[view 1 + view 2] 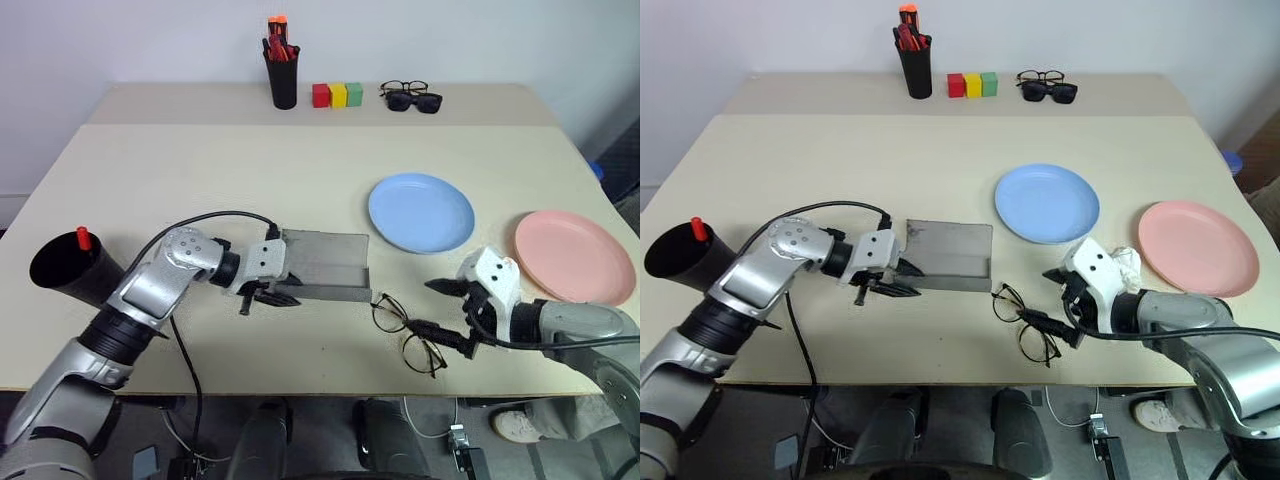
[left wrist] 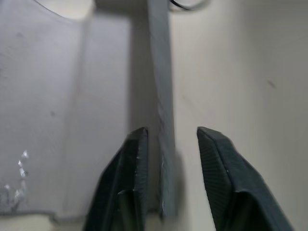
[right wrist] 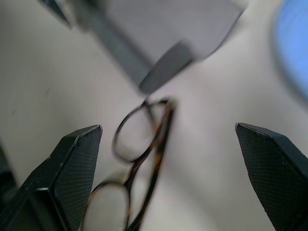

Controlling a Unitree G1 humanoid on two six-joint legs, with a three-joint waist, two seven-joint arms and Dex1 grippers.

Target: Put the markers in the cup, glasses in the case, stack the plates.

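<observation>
Glasses (image 1: pixel 407 332) lay near the tabletop's front edge, beside the open grey case (image 1: pixel 322 265) — right gripper (image 1: pixel 448 310) gaped wide, empty; left gripper (image 2: pixel 168 144) loosely straddled the case's rim. Pinch the bridge squarely.

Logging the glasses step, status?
Left gripper fingers astride front wall of open grey hinged case. Right gripper open, hovering over thin black round-rimmed glasses on table. Nothing in the way.
</observation>
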